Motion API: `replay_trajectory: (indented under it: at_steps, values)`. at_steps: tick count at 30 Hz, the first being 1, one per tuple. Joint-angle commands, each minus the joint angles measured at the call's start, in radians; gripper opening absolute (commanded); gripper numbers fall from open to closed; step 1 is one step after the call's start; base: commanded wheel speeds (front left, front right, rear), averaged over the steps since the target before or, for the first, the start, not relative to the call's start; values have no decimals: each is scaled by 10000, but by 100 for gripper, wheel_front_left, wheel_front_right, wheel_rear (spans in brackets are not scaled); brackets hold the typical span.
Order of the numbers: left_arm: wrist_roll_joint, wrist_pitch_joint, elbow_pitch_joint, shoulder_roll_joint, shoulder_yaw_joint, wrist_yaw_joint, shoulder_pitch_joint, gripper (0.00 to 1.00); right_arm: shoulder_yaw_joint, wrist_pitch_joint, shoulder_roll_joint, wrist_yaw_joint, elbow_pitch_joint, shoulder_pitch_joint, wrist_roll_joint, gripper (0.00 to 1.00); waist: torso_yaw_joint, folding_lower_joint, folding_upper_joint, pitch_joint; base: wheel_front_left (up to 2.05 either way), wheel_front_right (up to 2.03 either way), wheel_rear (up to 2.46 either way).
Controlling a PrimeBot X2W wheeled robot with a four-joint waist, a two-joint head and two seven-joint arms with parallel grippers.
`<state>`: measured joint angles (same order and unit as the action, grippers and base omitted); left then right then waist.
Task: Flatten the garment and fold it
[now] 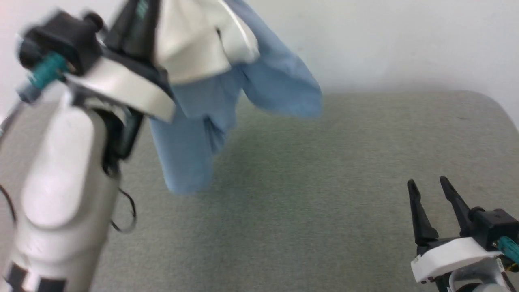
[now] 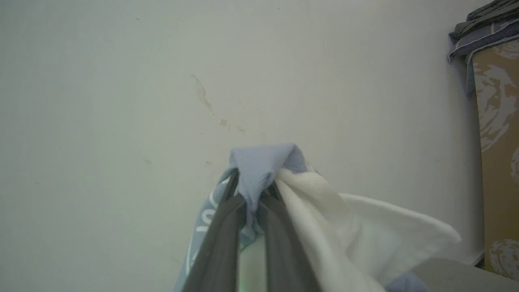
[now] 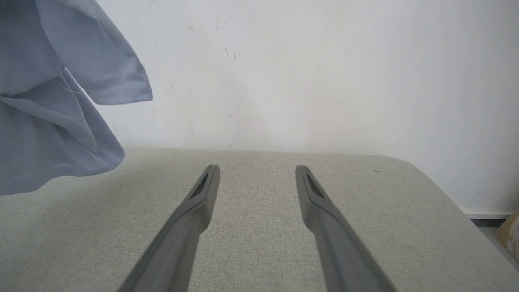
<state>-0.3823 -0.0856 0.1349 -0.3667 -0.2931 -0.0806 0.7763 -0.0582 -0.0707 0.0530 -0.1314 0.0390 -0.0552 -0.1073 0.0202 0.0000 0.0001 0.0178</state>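
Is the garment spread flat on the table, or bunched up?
Bunched, not flat: the garment hangs crumpled from the left gripper, jaws shut on a fold, over the table.

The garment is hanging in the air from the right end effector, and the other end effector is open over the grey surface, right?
Wrong side. The garment hangs from the left end effector, which is shut on its cloth, as the left wrist view shows. The right end effector is the open one over the grey surface.
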Motion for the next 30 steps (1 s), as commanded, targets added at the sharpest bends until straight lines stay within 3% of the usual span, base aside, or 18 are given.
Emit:
replay_trajectory:
  at_steps: [1,7,12,13,15,16,22,30]
  values:
    - [-112,224,-460,97,-117,161,-604,0,-2,41,-26,7,65,-133,-58,100,-929,0,-1,-328,0,0,0]
    - [-603,908,-1909,773,-932,1008,-4015,0,-81,129,-27,7,171,-376,-113,100,-1744,0,-1,-160,0,0,0]
    - [-921,563,-1027,1191,-1358,1552,-6534,0,-5,131,-27,7,142,-539,-180,100,-2080,0,-1,-66,0,0,0]
    - [-897,426,-760,1266,-1447,1619,-6824,4,-13,134,-27,7,134,-567,-189,100,-2087,0,-1,-69,0,0,0]
    - [-916,130,-255,1452,-1525,1762,-7269,40,32,154,-27,7,130,-608,-186,100,-2117,0,-1,-103,0,0,0]
    - [-913,-7,-55,1534,-1569,1810,-7427,100,58,173,-27,7,131,-621,-174,100,-2119,0,-1,-121,0,0,0]
    - [-886,-1137,321,1991,-1539,1971,-7762,100,172,315,-27,7,200,-720,-54,100,-1956,0,-1,-392,0,0,0]
    - [-436,-1739,-849,2184,-978,2105,-8104,100,197,517,-27,7,405,-1044,15,100,-1604,0,-1,-736,0,0,0]
